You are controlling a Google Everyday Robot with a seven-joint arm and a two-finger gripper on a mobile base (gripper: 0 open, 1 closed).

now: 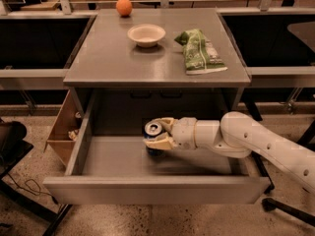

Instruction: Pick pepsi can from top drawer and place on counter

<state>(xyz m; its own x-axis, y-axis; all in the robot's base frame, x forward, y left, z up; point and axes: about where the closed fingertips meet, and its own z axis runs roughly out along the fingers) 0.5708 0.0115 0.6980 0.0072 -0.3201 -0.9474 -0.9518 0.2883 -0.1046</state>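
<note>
Arm (256,144) reaches in from my right, forearm near level. Hand (156,134) sits low inside the drawer (123,161), fingers (158,142) clamped on either side of the can (153,128).

On the desk (113,63): one orange fruit (124,6) at the far left, one pale bowl (146,35) just nearer and to the right, one green bag (201,53) on the right. Three things there in all. One desk. Below it, one top drawer (147,188), open toward the near side. In it, one pepsi can (153,128). One white arm (256,141) reaching in from the right, with one tool (156,134) at its end inside the drawer, two fingers clasped on the can. One brown wooden box (61,132) at the left, just beside the drawer, with small things inside too hidden to count.
</note>
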